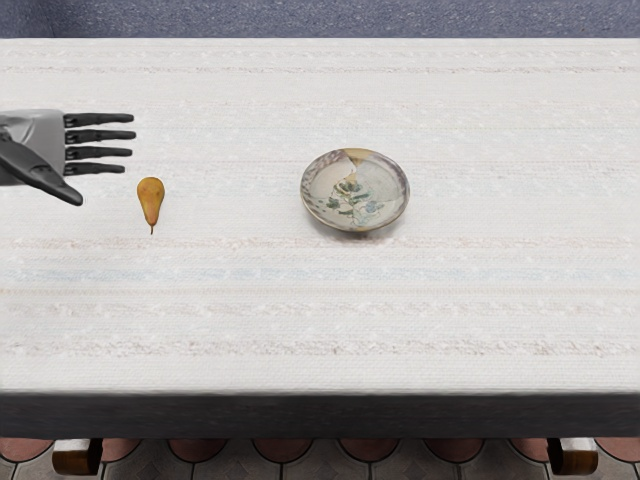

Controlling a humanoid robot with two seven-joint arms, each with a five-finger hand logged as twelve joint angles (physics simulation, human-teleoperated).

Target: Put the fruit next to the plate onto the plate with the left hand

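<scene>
My left hand (58, 150) comes in over the tabletop (420, 300) from the left side, held flat and open. The four fingers (100, 136) are stretched straight out and lie side by side with narrow gaps between them. The thumb (48, 180) angles away beneath them toward the near edge. I hold nothing and nothing touches my palm or fingertips. Whether the hand hovers above the cloth or rests on it I cannot tell. The pear (150, 200) lies on the tabletop just past my thumb tip and slightly nearer the front edge than my fingertips. It is close to the hand, with a clear strip of cloth between us. It lies with its broad end toward the far side and its thin stem pointing to the near edge. The plate (385, 168) sits farther out in the direction my fingers point, well beyond the pear and apart from it. It is a shallow round dish with a painted pattern inside. The pear is not yet on the plate.
</scene>
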